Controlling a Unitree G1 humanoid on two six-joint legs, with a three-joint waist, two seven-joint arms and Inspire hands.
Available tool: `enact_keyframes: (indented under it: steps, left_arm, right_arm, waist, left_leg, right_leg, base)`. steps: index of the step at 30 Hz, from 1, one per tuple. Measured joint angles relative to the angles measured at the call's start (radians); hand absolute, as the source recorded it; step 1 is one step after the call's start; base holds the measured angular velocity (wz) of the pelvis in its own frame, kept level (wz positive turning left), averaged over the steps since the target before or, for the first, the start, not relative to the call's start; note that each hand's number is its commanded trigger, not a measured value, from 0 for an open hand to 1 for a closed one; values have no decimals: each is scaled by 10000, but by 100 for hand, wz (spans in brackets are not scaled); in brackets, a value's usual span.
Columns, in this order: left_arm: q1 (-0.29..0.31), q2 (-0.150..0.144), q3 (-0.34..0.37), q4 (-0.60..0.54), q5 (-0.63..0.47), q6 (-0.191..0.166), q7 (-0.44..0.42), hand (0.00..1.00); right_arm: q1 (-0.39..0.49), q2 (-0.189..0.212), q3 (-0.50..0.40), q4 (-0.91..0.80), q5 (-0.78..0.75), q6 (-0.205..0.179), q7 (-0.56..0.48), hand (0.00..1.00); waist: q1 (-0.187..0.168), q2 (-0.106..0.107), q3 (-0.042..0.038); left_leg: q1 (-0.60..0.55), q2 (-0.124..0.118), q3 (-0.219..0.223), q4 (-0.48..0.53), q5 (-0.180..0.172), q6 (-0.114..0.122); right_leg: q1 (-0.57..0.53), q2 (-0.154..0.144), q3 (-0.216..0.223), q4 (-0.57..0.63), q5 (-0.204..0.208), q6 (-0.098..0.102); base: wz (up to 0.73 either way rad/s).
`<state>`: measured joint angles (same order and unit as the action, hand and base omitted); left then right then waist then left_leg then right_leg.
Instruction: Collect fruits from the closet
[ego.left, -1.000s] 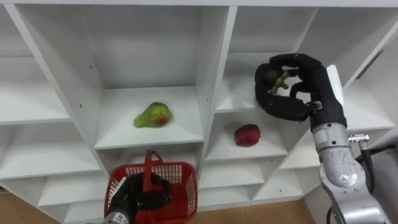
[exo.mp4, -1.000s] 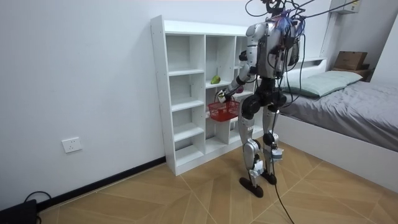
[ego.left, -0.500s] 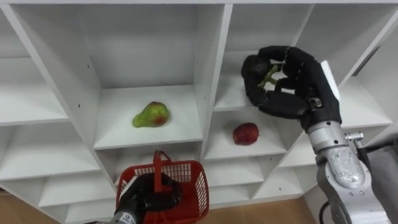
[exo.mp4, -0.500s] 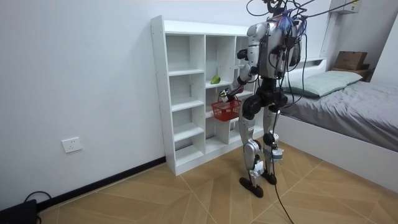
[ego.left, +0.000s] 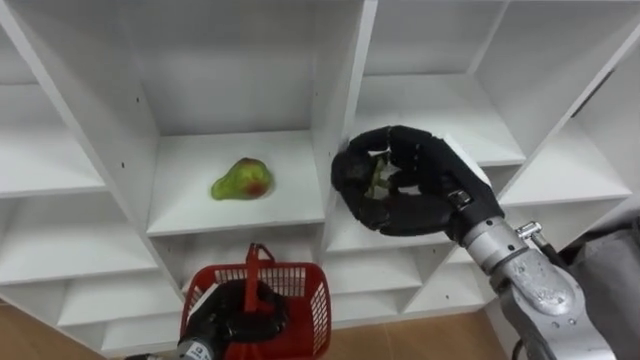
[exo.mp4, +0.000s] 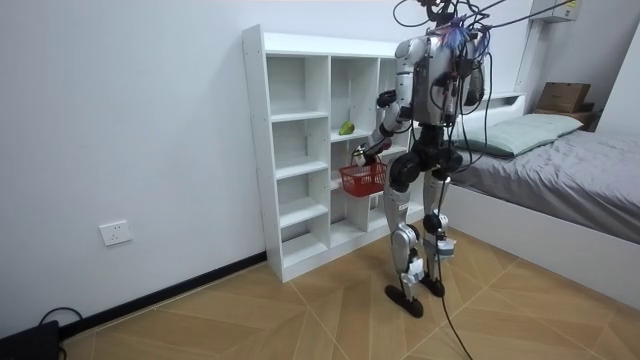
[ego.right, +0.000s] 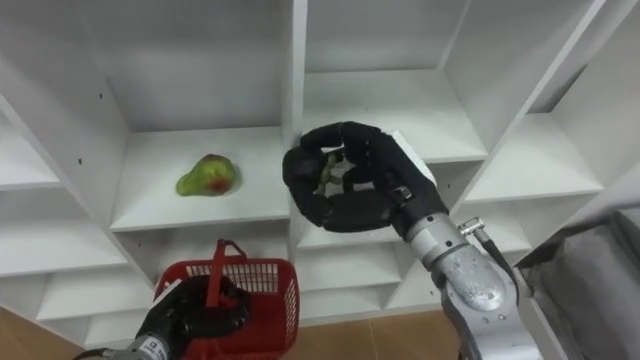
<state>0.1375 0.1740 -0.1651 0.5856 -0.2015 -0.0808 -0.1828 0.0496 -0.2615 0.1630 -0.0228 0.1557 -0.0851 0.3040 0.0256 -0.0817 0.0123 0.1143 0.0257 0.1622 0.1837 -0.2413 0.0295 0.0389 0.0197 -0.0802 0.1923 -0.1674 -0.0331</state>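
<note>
My right hand (ego.left: 425, 205) is shut on a small green fruit (ego.left: 380, 178), of which only a sliver shows between the curled fingers. The hand hangs in front of the white closet's (ego.left: 342, 90) middle divider, above and to the right of the red basket (ego.left: 306, 300). Low at the front, my left hand (ego.left: 235, 322) is shut on the basket's upright handle. A green pear with a red blush (ego.left: 243, 181) lies on the shelf to the left of my right hand. In the room view I stand facing the closet (exo.mp4: 300, 150) with the basket (exo.mp4: 362, 179) held at hip height.
The closet's compartments around the pear are bare white shelves with upright dividers between them. A bed (exo.mp4: 560, 160) stands at the room view's right, to my right. A wooden floor lies below the closet.
My right hand has drawn the green fruit out of the right compartment, down and leftward, and now covers the spot where a red fruit lay. The basket has shifted slightly right.
</note>
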Motion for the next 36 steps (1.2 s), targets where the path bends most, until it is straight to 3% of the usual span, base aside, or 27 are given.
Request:
enact_keyframes:
  steps: [4, 9, 19, 29, 36]
  left_arm:
    - [-17, 44, -1, -76, 3, 3, -71, 100]
    - [-13, 105, 28, -92, -4, 19, -279, 100]
    - [4, 141, -2, -190, 0, 191, -479, 100]
    - [28, 112, -62, -186, -15, 193, -470, 100]
    - [32, 85, -56, -189, -8, 192, -452, 100]
  right_arm:
    - [312, -212, 394, 117, -70, 365, 887, 100]
    - [439, -227, 508, 128, -267, 450, 1785, 100]
    - [558, -465, 506, 261, -1063, 941, 3278, 100]
    - [744, -465, 540, 900, -1264, 1015, 3384, 100]
    - [768, -260, 839, 1436, -1611, 992, 2819, 100]
  waist:
    - [122, -188, -23]
    - [187, -296, -76]
    - [251, -177, 1]
    - [624, -197, -15]
    - [653, -210, -48]
  left_leg:
    - [-187, -8, -5, 42, 0, 0]
    - [-176, -6, -9, 72, 0, 1]
    - [-164, 28, -11, 38, 0, -1]
    - [-176, 16, -29, 35, 0, -2]
    - [-169, 1, -177, 81, 0, 0]
  right_leg:
    - [-211, -23, -37, 138, 0, 1]
    - [-186, -26, -27, 134, 1, 0]
    - [-214, 9, -20, 168, 41, -49]
    - [-206, 6, -49, 157, 41, -48]
    - [-46, -23, -188, 111, 42, -47]
  base:
    - [0]
    - [0]
    - [0]
    - [0]
    - [6]
